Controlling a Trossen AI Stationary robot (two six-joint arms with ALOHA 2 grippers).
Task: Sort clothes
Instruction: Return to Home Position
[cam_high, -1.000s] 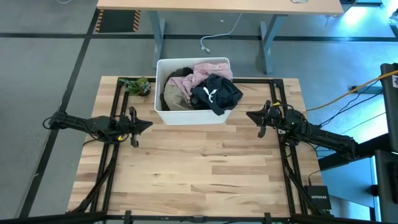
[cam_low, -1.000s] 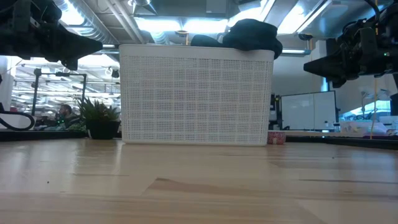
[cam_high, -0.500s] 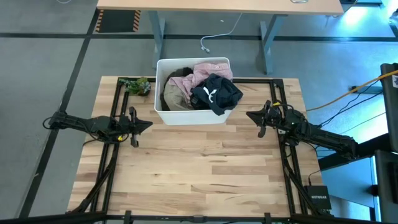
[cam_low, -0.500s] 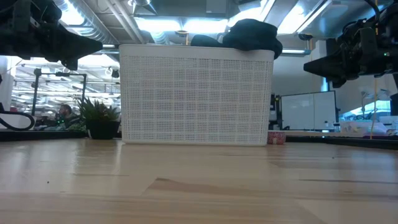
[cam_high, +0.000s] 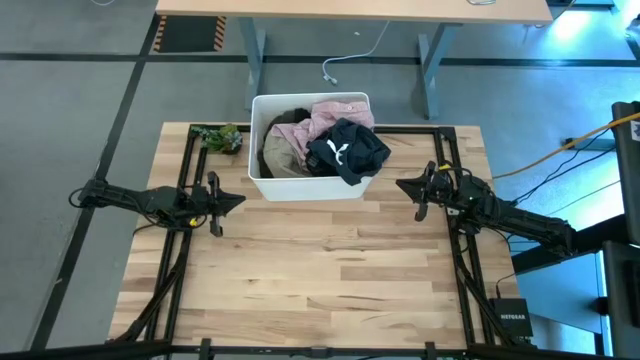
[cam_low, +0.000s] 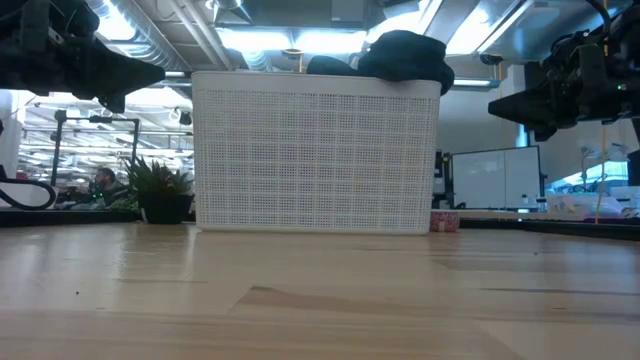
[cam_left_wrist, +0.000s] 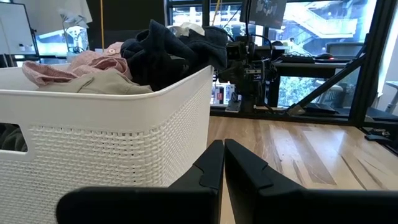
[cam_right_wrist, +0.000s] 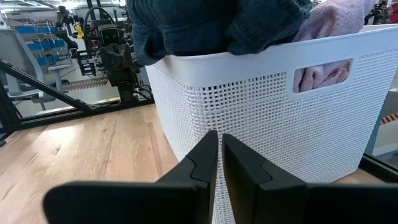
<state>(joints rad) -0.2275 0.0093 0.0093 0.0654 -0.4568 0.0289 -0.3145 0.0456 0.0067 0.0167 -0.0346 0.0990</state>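
Since the clothes (cam_high: 318, 140) all lie in the white bin (cam_high: 300, 187), left gripper (cam_high: 238, 200) and right gripper (cam_high: 402, 184), both clenched empty beside it, should rise and reach in over its rim to take them

Grey floor (cam_high: 80, 110), wooden desk (cam_high: 350, 8), bright ceiling lights (cam_low: 270, 38) beyond

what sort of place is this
Probably a robotics lab: the left gripper and right gripper wait at the sides of the light wooden table, with bare ceiling ducts and a flat white screen behind.
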